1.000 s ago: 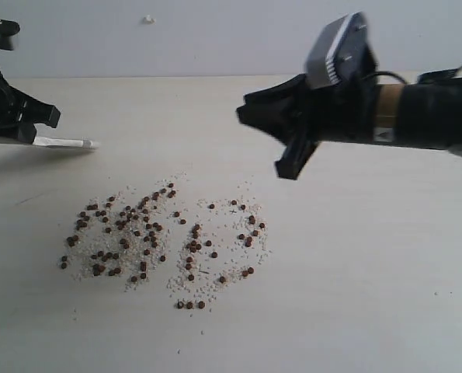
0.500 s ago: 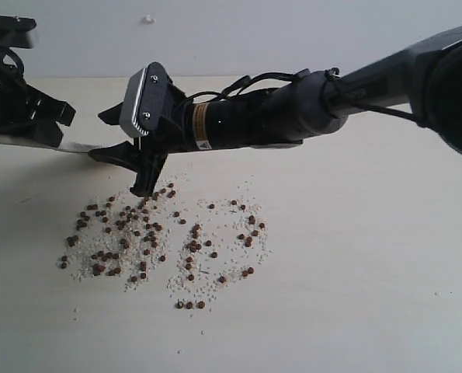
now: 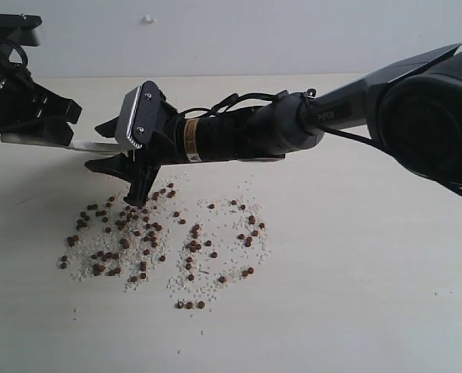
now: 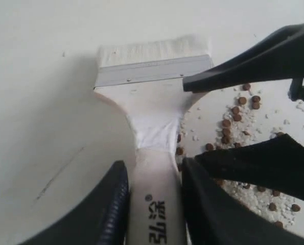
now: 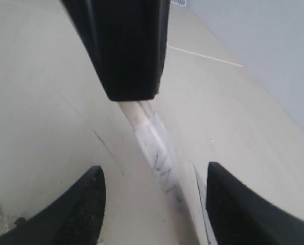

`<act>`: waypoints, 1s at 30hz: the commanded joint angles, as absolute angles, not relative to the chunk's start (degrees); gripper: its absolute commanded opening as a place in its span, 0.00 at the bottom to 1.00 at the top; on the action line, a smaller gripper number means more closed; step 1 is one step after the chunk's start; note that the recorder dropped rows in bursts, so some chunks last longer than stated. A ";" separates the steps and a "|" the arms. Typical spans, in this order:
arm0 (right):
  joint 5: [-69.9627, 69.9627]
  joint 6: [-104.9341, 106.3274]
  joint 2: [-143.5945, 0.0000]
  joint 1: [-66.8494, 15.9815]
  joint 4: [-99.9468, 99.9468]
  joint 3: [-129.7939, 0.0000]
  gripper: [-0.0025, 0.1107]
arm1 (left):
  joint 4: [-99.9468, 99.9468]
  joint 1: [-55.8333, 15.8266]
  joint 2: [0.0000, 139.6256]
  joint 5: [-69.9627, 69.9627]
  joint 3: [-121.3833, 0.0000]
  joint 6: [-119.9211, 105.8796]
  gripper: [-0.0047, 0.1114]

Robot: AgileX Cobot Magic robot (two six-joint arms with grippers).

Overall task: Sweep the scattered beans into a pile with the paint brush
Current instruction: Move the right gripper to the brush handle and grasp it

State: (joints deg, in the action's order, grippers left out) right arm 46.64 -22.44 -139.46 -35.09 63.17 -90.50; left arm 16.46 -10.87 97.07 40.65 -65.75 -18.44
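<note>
On the pale table, the right gripper reaches across, its jaws spread wide astride the paint brush and gripping nothing. The left gripper clamps the brush's handle, at 10 o'clock from the beans, which lie scattered among white grains.

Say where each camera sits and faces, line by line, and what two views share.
Exterior view: off the arms, facing the table and beans; left gripper and right gripper meet at the paint brush.
Left wrist view: on the left wrist, looking along the paint brush to its bristles; left gripper clamps the handle.
Right wrist view: on the right wrist, facing the handle between the open right gripper.
Shared: both wrist views show the paint brush and the other gripper.
</note>
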 commanded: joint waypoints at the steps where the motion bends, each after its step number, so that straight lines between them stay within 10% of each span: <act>1: 48.08 -22.13 -139.30 -35.82 60.90 -91.15 0.51 | 18.67 -10.85 96.37 40.22 -66.16 -19.37 0.04; 30: 39.75 -20.68 -139.74 -39.62 61.40 -95.14 0.47 | 19.87 -10.85 96.37 40.78 -66.16 -19.58 0.04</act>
State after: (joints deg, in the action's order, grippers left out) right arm 38.89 -21.50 -139.67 -39.57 61.71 -94.37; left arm 19.19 -10.87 97.07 40.65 -65.75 -19.41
